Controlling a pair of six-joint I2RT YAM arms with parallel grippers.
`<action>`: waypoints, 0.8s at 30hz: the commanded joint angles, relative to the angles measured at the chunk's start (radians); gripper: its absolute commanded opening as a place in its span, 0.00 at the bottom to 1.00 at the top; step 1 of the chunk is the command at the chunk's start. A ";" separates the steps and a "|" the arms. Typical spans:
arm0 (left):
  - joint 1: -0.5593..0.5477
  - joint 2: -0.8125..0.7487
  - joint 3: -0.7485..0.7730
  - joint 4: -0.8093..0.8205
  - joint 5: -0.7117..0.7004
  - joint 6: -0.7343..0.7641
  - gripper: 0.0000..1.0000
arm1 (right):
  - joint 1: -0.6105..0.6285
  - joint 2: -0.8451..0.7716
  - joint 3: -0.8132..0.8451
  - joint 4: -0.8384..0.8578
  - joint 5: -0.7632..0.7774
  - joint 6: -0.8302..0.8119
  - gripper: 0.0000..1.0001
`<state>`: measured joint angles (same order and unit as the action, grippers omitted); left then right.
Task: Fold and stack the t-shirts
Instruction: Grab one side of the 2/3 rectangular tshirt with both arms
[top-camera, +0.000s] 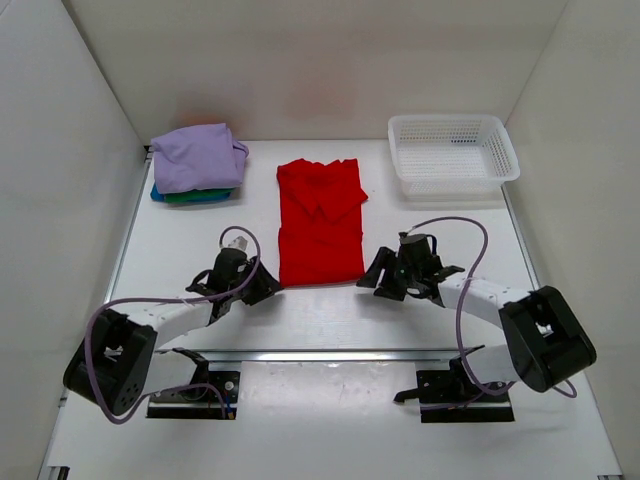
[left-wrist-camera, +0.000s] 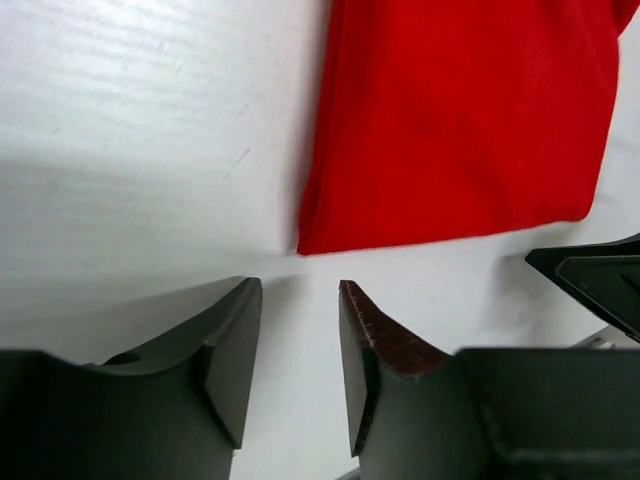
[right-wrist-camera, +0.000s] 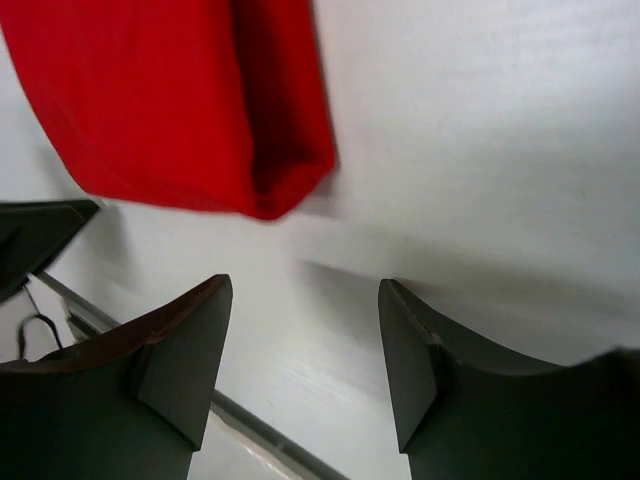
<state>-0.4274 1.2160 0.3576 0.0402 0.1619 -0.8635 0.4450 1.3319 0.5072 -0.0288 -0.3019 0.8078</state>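
Note:
A bright red t-shirt (top-camera: 318, 218) lies folded into a long strip in the middle of the table, with its near hem towards me. It also shows in the left wrist view (left-wrist-camera: 460, 120) and the right wrist view (right-wrist-camera: 170, 100). A lavender t-shirt (top-camera: 198, 156) lies on top of teal and green t-shirts (top-camera: 195, 196) at the back left. My left gripper (top-camera: 262, 287) is open and empty just left of the red hem's near-left corner. My right gripper (top-camera: 374, 279) is open and empty just right of the near-right corner.
A white mesh basket (top-camera: 452, 152) stands at the back right. White walls enclose the table on three sides. A metal rail (top-camera: 320, 354) runs along the near edge between the arm bases.

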 joint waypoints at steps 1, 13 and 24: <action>-0.024 0.036 0.021 0.134 -0.088 -0.086 0.49 | 0.001 0.061 -0.006 0.208 0.044 0.097 0.58; -0.053 0.309 0.159 0.215 0.021 -0.085 0.00 | -0.015 0.222 0.122 0.227 -0.006 0.047 0.00; -0.192 -0.194 -0.089 -0.158 0.073 -0.014 0.00 | 0.121 -0.265 -0.172 -0.084 -0.030 0.068 0.00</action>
<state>-0.5648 1.1080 0.3244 0.0315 0.2211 -0.8772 0.5159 1.1442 0.4034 0.0116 -0.3450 0.8516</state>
